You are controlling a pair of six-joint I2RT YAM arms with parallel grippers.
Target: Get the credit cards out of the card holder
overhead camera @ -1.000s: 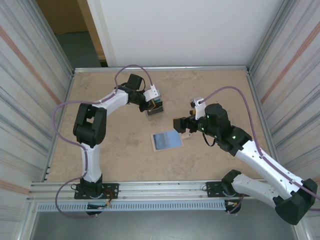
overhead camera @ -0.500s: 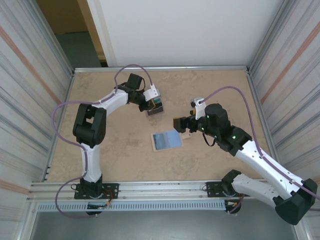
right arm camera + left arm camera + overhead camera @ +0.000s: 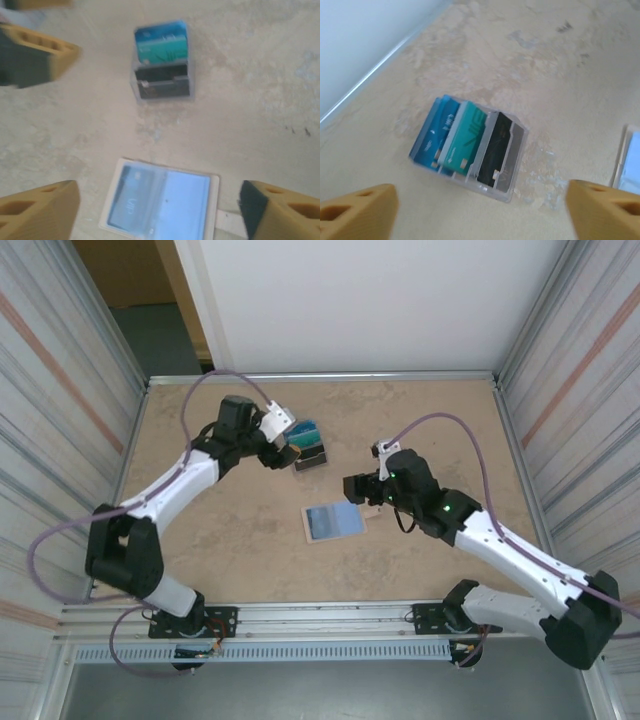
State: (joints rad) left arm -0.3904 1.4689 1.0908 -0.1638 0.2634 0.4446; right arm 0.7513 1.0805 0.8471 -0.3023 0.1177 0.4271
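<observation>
The card holder (image 3: 333,521) lies open on the table, pale-blue lining up; in the right wrist view the card holder (image 3: 190,202) has one dark credit card (image 3: 132,197) in its left pocket and its tan tab (image 3: 227,220) at the right. My right gripper (image 3: 357,490) (image 3: 160,212) hangs open above the card holder's right edge, touching nothing. Blue (image 3: 432,135), teal (image 3: 465,140) and black (image 3: 495,147) credit cards stand in a clear rack (image 3: 311,453). My left gripper (image 3: 286,443) (image 3: 480,212) is open, just left of the rack and apart from it.
The clear rack (image 3: 162,87) stands behind the card holder, near the table's middle. A metal rim (image 3: 320,376) and walls close the table at the back and both sides. Bare table lies at the front left and far right.
My left gripper has opened, let go at the rack and drawn back to the left, its arm swinging outward. My right gripper's jaws have narrowed a little and it has shifted slightly left.
</observation>
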